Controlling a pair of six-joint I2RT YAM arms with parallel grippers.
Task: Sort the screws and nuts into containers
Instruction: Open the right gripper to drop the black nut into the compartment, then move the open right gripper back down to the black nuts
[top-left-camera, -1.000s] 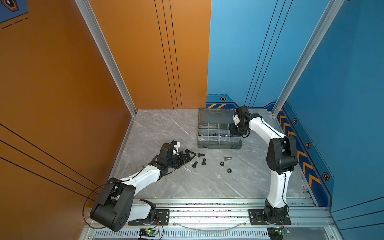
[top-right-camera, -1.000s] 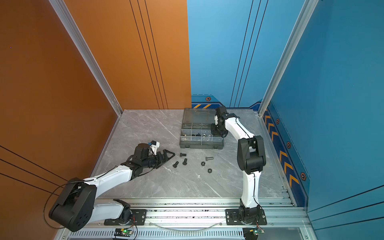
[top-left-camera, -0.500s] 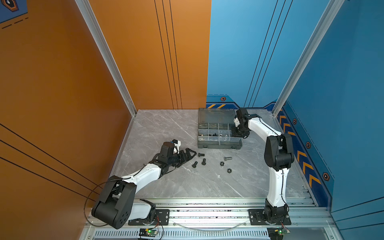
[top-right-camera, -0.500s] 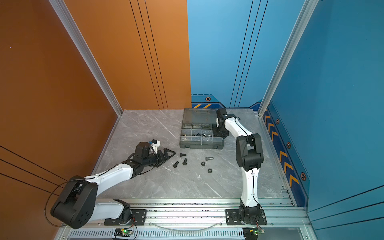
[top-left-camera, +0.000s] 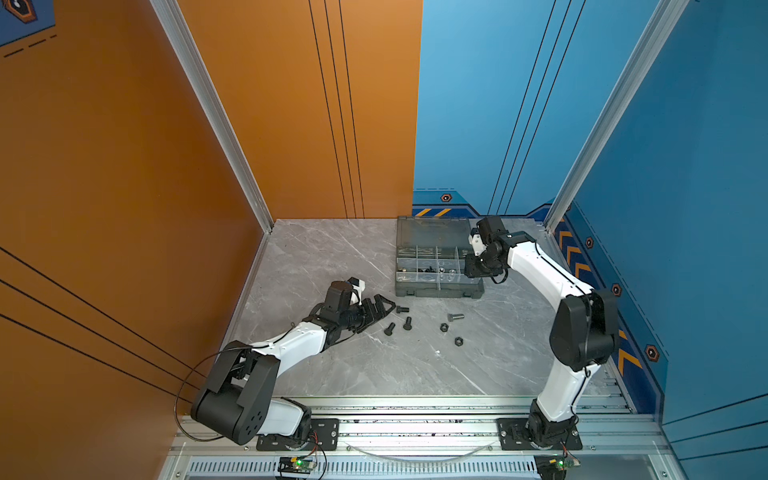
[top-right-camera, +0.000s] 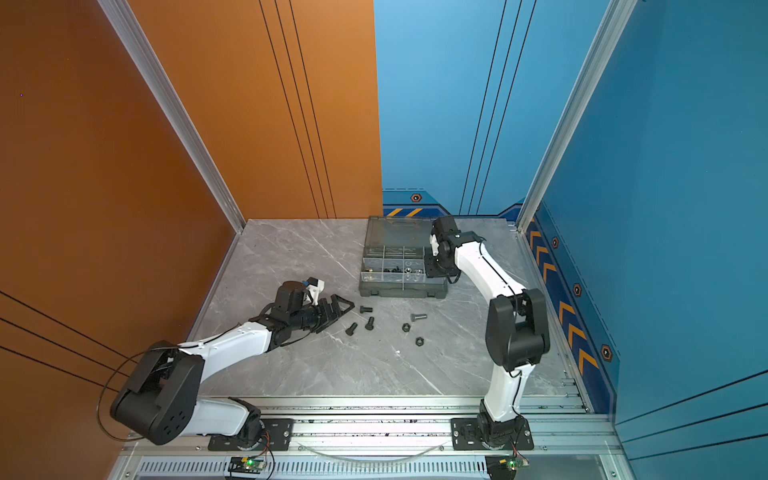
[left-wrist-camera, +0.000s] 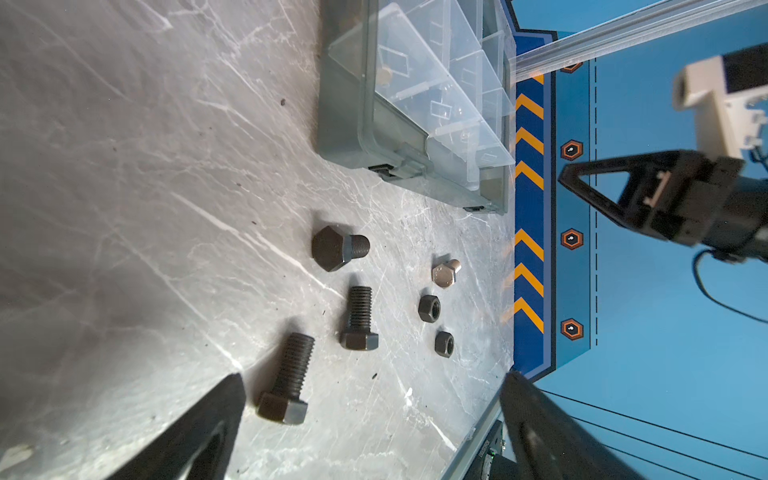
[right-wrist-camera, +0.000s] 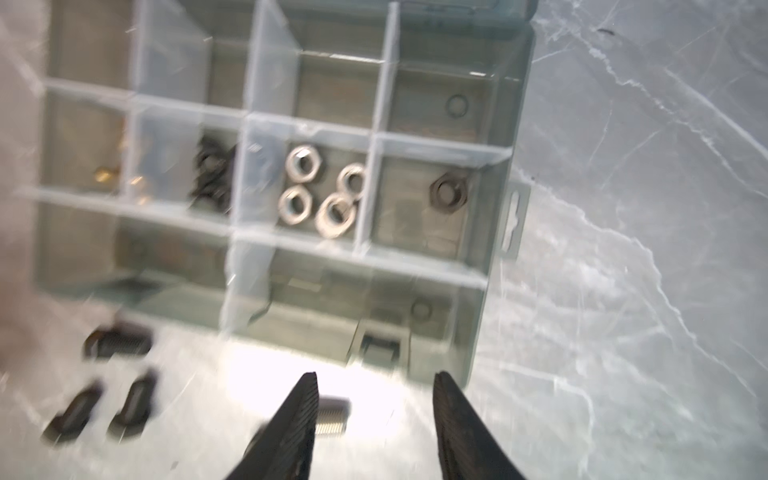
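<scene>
Black fingers of the right gripper (right-wrist-camera: 376, 376) stand apart, nothing between them, by the right end of the grey organizer case (top-left-camera: 436, 289). Inside, four silver nuts (right-wrist-camera: 296, 203) share one compartment (right-wrist-camera: 332, 145) and one dark nut (right-wrist-camera: 449, 192) lies alone in the next. The left gripper (left-wrist-camera: 374, 376), spread wide and empty, is low over the marble table (top-left-camera: 332, 257) just beside three black screws (left-wrist-camera: 291, 374); one silver screw (left-wrist-camera: 445, 272) and two black nuts (left-wrist-camera: 429, 308) lie near.

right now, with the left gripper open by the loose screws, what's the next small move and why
Probably bring the right gripper down so its open jaws straddle the silver screw, then close. That screw lies loose on the table, and the right gripper hangs empty by the organizer case.
</scene>
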